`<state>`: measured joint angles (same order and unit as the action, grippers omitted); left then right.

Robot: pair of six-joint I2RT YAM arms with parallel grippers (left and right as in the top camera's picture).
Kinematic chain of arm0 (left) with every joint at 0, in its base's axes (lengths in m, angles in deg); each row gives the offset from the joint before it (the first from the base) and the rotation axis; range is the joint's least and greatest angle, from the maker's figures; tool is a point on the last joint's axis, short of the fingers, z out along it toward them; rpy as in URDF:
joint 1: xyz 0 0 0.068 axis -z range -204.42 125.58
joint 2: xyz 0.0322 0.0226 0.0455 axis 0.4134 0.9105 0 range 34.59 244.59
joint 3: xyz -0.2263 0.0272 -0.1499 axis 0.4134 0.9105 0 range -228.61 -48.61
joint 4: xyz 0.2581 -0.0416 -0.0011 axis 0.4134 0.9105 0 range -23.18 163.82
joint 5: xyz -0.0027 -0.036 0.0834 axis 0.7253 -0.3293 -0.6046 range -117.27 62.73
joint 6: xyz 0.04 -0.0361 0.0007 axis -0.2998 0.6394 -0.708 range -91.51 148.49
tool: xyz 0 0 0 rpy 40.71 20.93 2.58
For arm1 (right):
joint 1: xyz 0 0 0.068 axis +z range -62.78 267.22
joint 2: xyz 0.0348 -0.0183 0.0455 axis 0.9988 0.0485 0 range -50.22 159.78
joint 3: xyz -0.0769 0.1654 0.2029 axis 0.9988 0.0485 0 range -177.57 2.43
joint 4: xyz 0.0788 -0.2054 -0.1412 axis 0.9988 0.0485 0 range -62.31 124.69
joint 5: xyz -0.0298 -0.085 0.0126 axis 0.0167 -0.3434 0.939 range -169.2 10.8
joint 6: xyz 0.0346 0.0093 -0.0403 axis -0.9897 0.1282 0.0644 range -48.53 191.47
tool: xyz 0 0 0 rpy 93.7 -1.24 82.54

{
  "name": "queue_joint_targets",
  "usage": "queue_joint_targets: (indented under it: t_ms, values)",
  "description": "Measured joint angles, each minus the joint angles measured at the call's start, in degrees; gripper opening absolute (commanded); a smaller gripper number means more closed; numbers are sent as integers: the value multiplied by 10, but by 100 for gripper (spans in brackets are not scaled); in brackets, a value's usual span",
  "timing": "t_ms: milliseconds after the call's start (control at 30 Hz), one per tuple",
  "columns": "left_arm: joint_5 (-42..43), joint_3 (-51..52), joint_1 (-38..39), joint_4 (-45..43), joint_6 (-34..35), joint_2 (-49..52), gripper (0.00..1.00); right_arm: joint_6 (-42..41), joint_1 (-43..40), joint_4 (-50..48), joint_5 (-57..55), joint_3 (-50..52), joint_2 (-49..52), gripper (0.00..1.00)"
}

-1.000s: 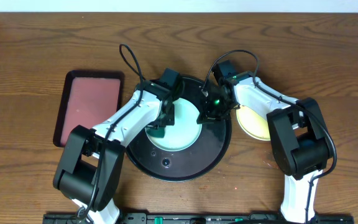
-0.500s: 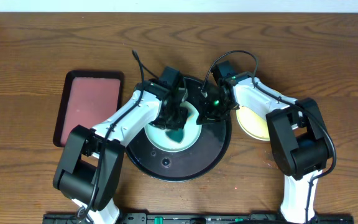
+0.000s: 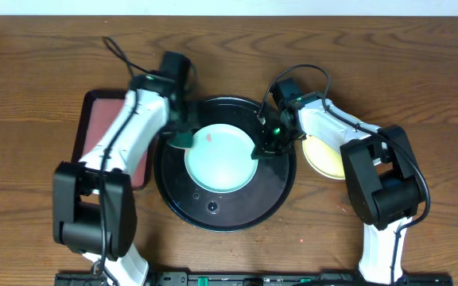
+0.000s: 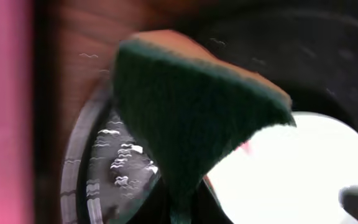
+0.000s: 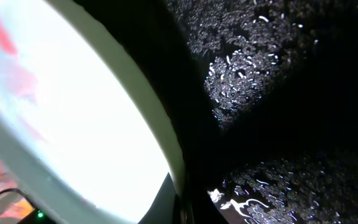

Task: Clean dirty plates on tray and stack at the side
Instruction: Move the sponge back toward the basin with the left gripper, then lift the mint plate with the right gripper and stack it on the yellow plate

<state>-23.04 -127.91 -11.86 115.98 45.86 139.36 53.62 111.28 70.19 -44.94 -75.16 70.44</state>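
While the left gripper [image 3: 182, 137] pinches the green sponge [image 4: 191, 118] over the tray [image 3: 213, 216] at its left rim, a red smear [image 3: 211, 137] shows on the mint plate [image 3: 223, 163], mid-tray, near the table's centre. The right gripper [image 3: 265, 147] is at that plate's right rim; pinching or merely pressing, I cannot tell. If its hold is loose, a scrub could skid the plate across the glossy tray. The yellow plate [image 3: 323, 159] lies toward the right edge, beside the tray.

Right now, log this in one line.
left claw: holds green sponge; right claw: at pale mint-green plastic plate rim; plate: red-smeared, on glossy black round tray
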Motion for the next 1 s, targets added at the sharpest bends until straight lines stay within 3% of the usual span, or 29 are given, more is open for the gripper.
queue_joint_targets:
  t_ms: [133, 567, 1000]
  values:
    - [-21, -11, -36, 34, 5, 0, 7, -6, 22, 9, -71, 3, -24, 1]
    - [-29, -11, -39, 44, 7, 0, 8, -23, 197, 49, -513, 8, -258, 1]
    - [-29, -11, -39, 44, 7, 0, 8, -23, 339, 56, -914, 8, -307, 1]
